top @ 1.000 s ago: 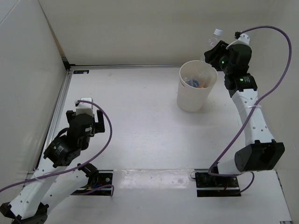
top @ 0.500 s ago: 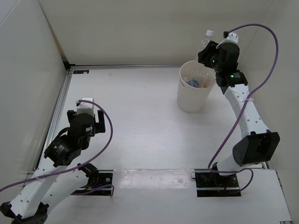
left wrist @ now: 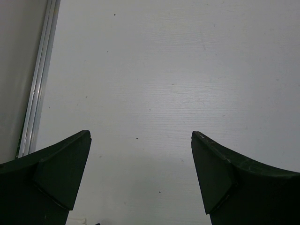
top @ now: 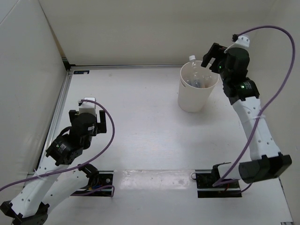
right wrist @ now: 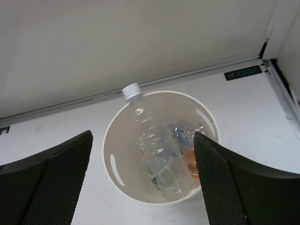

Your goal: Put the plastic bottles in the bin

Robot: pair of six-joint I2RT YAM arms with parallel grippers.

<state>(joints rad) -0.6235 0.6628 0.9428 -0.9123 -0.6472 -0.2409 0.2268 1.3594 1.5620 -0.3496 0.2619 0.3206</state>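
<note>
The off-white bin (top: 194, 98) stands at the back right of the table. A plain clear bottle (right wrist: 154, 150) with a white cap (top: 191, 58) leans inside it, neck poking above the rim (right wrist: 108, 145). Deeper in the bin lie a short orange bottle (right wrist: 190, 161) and a clear bottle with blue on it (right wrist: 183, 133). My right gripper (top: 210, 56) hangs open just above the bin's far right edge; in the right wrist view the right gripper (right wrist: 142, 136) holds nothing. My left gripper (top: 87, 116) is far off at the left. In the left wrist view the left gripper (left wrist: 140, 136) is open over bare table.
White walls close in the table at the back and left. An aluminium rail (top: 126, 67) runs along the foot of the back wall and another rail (left wrist: 40, 79) down the left side. The two arm base plates (top: 218, 180) sit at the near edge.
My right gripper has opened and let go of the clear bottle, which has dropped into the bin. The right arm has shifted slightly right. The left arm has barely moved.
</note>
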